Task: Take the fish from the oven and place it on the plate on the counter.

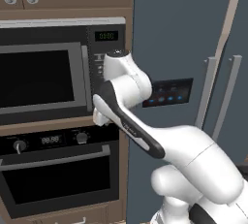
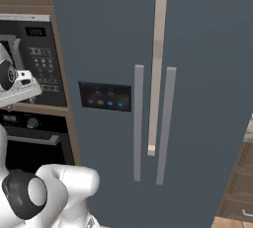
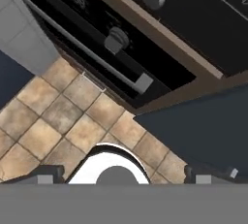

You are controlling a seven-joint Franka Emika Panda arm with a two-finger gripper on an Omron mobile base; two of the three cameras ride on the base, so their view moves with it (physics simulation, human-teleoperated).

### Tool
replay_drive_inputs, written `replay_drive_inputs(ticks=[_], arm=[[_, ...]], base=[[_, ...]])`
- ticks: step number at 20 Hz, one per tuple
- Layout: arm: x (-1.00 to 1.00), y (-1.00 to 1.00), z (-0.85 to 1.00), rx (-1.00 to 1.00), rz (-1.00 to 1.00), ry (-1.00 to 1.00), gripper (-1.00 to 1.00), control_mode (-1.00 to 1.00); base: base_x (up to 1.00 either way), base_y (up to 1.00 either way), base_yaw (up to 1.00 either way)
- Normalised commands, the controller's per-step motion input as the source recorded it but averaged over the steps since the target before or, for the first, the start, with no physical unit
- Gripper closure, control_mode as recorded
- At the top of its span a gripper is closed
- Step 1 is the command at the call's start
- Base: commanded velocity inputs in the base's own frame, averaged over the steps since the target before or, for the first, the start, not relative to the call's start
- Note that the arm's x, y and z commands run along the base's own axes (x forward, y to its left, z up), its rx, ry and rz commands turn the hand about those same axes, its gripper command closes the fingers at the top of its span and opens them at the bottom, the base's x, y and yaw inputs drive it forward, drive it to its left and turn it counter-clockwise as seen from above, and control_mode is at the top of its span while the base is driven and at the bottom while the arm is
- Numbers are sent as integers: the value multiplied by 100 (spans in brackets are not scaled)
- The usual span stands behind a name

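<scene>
The black oven (image 1: 58,179) sits under the microwave, its door shut, with a silver bar handle (image 1: 55,157) across the top. The fish is hidden and the plate is out of view. In the hand view the oven (image 3: 72,19) runs slantwise with a knob (image 3: 116,39) and its handle (image 3: 82,48). My gripper (image 3: 127,177) is open, its fingertips (image 3: 46,174) far apart with nothing between them, above the tiled floor in front of the oven. My hand (image 1: 100,117) hangs by the microwave's lower right corner. A sliver of the counter (image 2: 249,129) shows at the far right.
A silver-framed microwave (image 1: 41,80) with a keypad sits above the oven. A tall dark blue-grey fridge (image 2: 148,98) with two long handles stands right of the oven column. Brown drawers (image 2: 237,185) lie beyond the fridge. Tan floor tiles (image 3: 58,121) spread below.
</scene>
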Motion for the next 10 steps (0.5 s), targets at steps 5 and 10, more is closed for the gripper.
replay_drive_inputs(ticks=[5,10], arm=[[-4,87,-44,-29,4,-37,-100,-100],[-8,89,-66,-24,5,-42,-100,-100]], base=[[0,0,0],[0,0,0]])
